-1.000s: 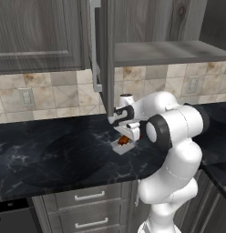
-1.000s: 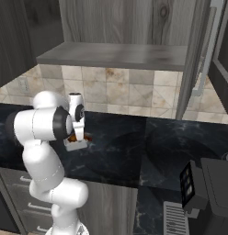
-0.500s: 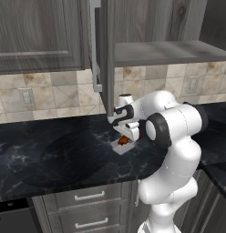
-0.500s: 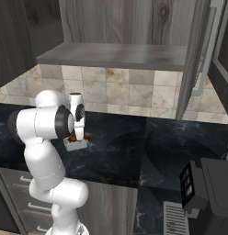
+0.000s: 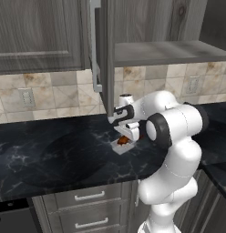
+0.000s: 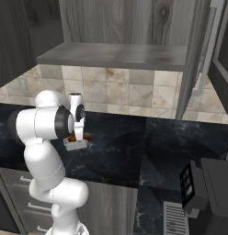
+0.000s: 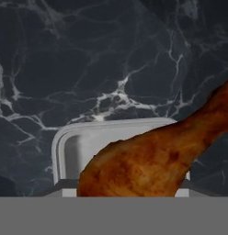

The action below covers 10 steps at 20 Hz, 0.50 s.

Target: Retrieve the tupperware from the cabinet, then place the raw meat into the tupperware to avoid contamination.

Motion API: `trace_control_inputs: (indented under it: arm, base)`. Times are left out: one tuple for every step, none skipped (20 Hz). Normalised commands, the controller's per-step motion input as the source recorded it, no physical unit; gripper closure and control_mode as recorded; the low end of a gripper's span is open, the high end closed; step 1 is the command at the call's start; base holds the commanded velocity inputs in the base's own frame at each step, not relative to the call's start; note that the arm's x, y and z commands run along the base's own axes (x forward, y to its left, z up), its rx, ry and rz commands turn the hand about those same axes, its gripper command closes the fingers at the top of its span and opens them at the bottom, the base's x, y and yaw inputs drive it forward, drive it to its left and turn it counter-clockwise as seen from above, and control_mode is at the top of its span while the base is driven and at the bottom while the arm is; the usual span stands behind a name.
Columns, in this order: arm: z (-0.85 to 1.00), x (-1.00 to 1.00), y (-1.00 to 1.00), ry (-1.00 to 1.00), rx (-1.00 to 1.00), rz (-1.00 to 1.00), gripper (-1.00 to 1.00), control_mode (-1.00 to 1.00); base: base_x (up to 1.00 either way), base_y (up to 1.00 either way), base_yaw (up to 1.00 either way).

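One tupperware (image 7: 76,151) on black counter (image 7: 65,59), raw meat (image 7: 152,160) over it, tool (image 5: 124,135) right at meat

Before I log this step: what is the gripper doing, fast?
Gripper: over the tupperware on the counter, meat right at its tips; whether it is open or gripping the meat cannot be told.

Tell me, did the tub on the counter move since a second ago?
No. In the left base view the tub sits at the same spot on the counter, below the open cabinet door, as before.
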Motion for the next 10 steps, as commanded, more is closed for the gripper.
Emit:
trace_control_inputs:
  arm:
    - [-0.05,-0.04,0.0,0.0,0.0,-0.02,-1.0,-1.0]
    - [-0.05,-0.04,0.0,0.0,0.0,-0.02,-1.0,-1.0]
    - [-0.04,-0.03,0.0,0.0,0.0,-0.02,-1.0,-1.0]
    - [-0.03,-0.04,0.0,0.0,0.0,-0.02,-1.0,-1.0]
    - [-0.03,-0.05,0.0,0.0,0.0,-0.02,-1.0,-1.0]
    - [-0.02,-0.05,0.0,0.0,0.0,-0.03,-1.0,-1.0]
    - [-0.01,-0.03,0.0,0.0,0.0,-0.03,-1.0,-1.0]
    - [0.0,-0.03,0.0,0.0,0.0,-0.03,-1.0,-1.0]
    - [0.0,0.0,0.0,0.0,0.0,-0.03,-1.0,-1.0]
    - [0.0,0.0,0.0,0.0,0.0,-0.02,-1.0,-1.0]
  base:
    - [0.0,0.0,0.0]
    - [0.0,0.0,0.0]
    - [0.0,0.0,0.0]
    - [0.0,0.0,0.0]
    - [0.0,0.0,0.0]
    - [0.0,0.0,0.0]
    - [0.0,0.0,0.0]
    - [0.0,0.0,0.0]
    - [0.0,0.0,0.0]
    - [0.0,0.0,0.0]
